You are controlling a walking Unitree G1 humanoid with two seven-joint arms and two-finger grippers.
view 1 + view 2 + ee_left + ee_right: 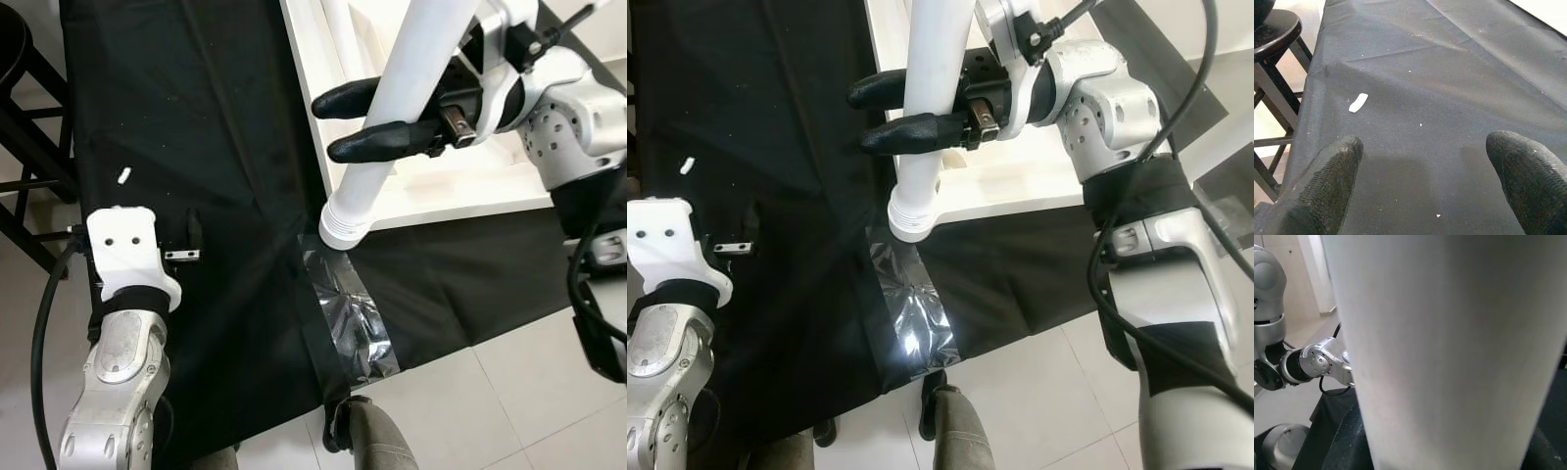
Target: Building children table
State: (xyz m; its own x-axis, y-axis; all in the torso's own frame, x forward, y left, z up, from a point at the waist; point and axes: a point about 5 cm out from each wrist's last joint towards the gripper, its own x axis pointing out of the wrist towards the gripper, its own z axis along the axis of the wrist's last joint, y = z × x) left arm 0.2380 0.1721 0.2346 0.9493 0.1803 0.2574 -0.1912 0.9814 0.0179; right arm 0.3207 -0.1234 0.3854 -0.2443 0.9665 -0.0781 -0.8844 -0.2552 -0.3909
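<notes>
Nearest to me, low on my left, my left arm (pixel 122 362) reaches forward over the black cloth (pixel 216 147) that covers the surface in front of me. Its left tool (pixel 1425 186) hangs released, the two black fingers (pixel 1327 186) spread well apart above the cloth and touching nothing that I can see. A small white scrap (pixel 1358 102) lies on the cloth just ahead of those fingers, and a little metal bracket (pixel 182 256) is part of my left wrist. A strip of shiny clear tape (pixel 348 313) runs across a seam in the cloth, toward its near edge, with the pale tiled floor (pixel 509 392) below it.

Just beyond the tape, the lower end of the white table leg (pixel 392 127) comes down, its ribbed end cap at the near left corner of the white tabletop; I cannot tell whether it touches. The leg rises tilted, up and to my right. My right tool (pixel 358 122) is clenched around it partway up, one finger on each side, reaching in from my right; in the right wrist view the leg (pixel 1449 347) stands close between the fingers.

Behind the leg lies the white children's tabletop (pixel 460 186), flat on the cloth. Far off on my left stands a dark wooden stool (pixel 1276 34) beside the cloth's edge.
</notes>
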